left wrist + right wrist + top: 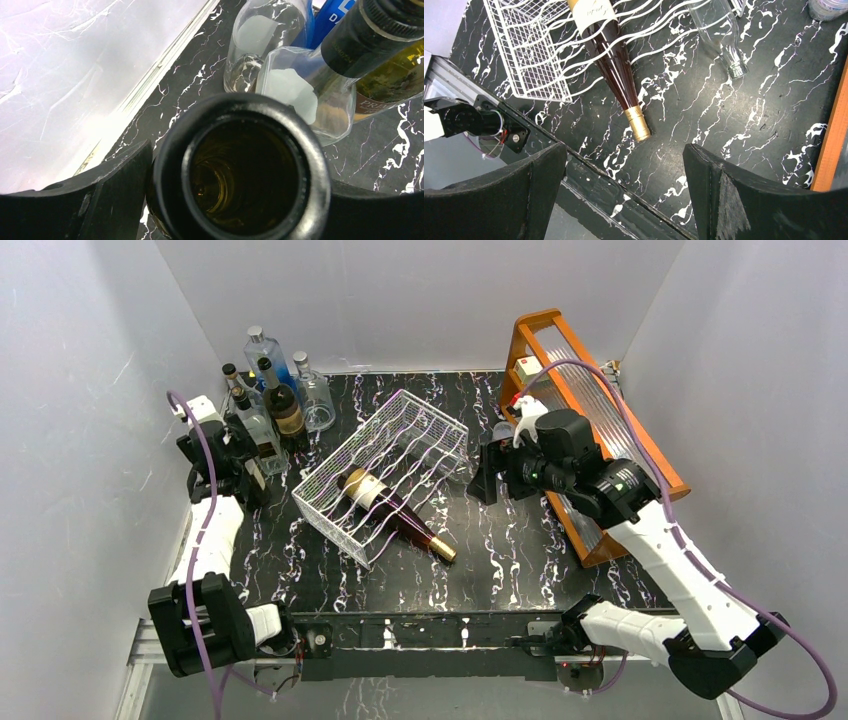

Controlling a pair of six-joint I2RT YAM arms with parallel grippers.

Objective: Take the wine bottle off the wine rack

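White walls stand around the black marbled table. On its middle sits the wine rack. The wine bottle lies in one of its wavy rows, and the neck reaches out past the near side of the rack, gold cap over the table. The right pincer hangs released near the rack, jaws wide, with nothing between them. The left pincer, at the back left corner, is clenched on the body of a dark open bottle among other bottles.
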